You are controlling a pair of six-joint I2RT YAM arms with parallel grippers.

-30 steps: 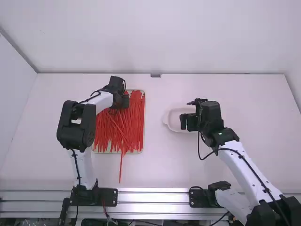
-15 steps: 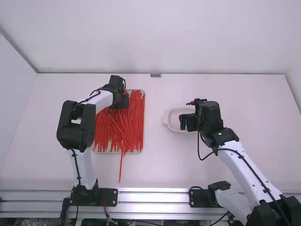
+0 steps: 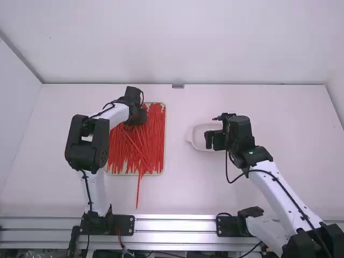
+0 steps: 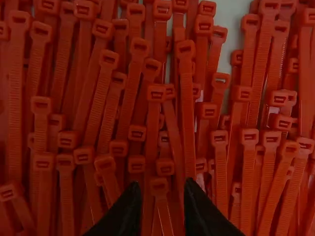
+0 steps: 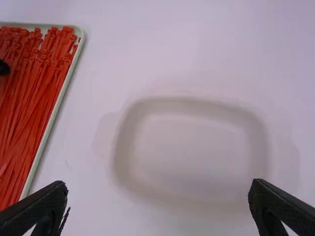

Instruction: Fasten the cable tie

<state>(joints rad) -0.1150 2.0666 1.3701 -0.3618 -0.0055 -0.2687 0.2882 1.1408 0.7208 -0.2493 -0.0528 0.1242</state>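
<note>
Lying in a dense, overlapping heap, the red cable ties cover a flat rectangular tray with rounded corners and a thin pale rim. Each tie is a narrow ribbed plastic strap ending in a small square locking head with a slot through it; most heads point toward the far end of the tray. One stray tie extends past the tray's near edge and lies on the white table, straight and thin. The left gripper sits low over the far end of the heap, its two black fingers set a narrow gap apart with tie straps running between the tips; whether the fingers press on any strap cannot be told. To the right of the tray, well apart from it, stands a translucent white dish, a shallow rounded rectangle with smooth walls and a small tab at each short end. The right gripper hovers above the dish with its fingers spread wide and holding nothing. A band of matte table surface separates tray and dish. A wall borders the table's far edge, and a metal rail runs along its near edge.
</note>
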